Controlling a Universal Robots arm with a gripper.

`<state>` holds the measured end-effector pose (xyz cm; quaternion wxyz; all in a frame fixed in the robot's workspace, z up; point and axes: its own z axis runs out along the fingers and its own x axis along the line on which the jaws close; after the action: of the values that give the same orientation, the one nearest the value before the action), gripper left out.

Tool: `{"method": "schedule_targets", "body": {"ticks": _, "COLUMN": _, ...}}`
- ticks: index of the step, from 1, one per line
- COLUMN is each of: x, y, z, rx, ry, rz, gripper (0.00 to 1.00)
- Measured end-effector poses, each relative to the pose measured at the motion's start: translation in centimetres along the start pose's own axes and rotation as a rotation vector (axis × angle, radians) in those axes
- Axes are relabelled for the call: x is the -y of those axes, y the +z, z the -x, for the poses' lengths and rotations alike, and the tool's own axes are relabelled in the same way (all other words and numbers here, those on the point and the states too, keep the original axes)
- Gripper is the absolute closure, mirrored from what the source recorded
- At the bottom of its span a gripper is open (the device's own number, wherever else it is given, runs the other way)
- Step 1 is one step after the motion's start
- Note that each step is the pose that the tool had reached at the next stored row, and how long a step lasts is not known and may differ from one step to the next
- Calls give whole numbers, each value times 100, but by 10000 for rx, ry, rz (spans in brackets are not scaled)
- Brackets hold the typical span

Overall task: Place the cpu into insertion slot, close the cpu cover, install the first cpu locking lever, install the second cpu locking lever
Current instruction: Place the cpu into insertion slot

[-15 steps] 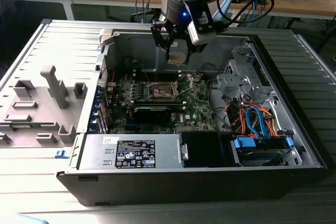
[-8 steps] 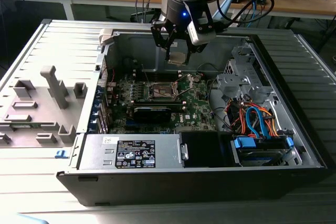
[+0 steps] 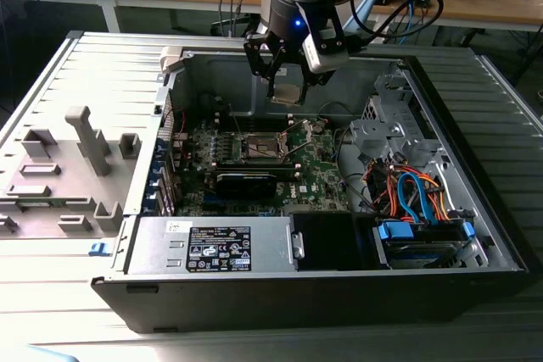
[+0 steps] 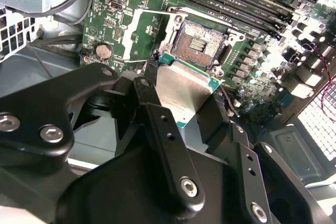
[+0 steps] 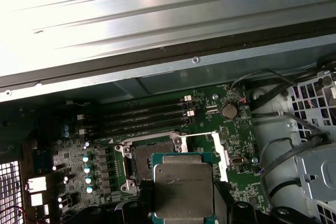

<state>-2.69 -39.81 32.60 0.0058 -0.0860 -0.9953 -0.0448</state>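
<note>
We see the hand (image 3: 287,82) hanging inside the open computer case (image 3: 475,116), which lies on its side on the ribbed counter (image 3: 68,294) so that the green circuit board (image 3: 318,167) faces upward. The hand's fingers (image 4: 152,103) are clamped on the cpu (image 4: 184,90), pinching it by two opposite edges. We judge that this grip is chosen to leave the chip's underside free to drop flat into its seat. The pale metal face of the cpu is turned up toward the arm, and the chip sits roughly level.

The cpu is in the air, well clear of the board. In the exterior view it hovers over the far part of the case, a little beyond the insertion slot (image 3: 263,147), so it has not yet been seated. In both wrist views the slot's dark centre lies open just past the chip's leading edge, nothing covering it.

Beside the slot in the second wrist view, a thin silver frame looks to us like the cpu cover (image 4: 132,32). It is swung open toward the coin battery (image 4: 103,51), which would keep the way down clear. The long memory sticks (image 5: 147,116) run along the other side of the slot, apart from the hand.
</note>
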Motion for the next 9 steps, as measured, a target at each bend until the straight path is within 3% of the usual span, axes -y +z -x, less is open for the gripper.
{"method": "schedule_targets", "body": {"ticks": 9, "x": 0, "y": 0, "z": 0, "rx": 6, "ry": 64, "rz": 1, "gripper": 45}}
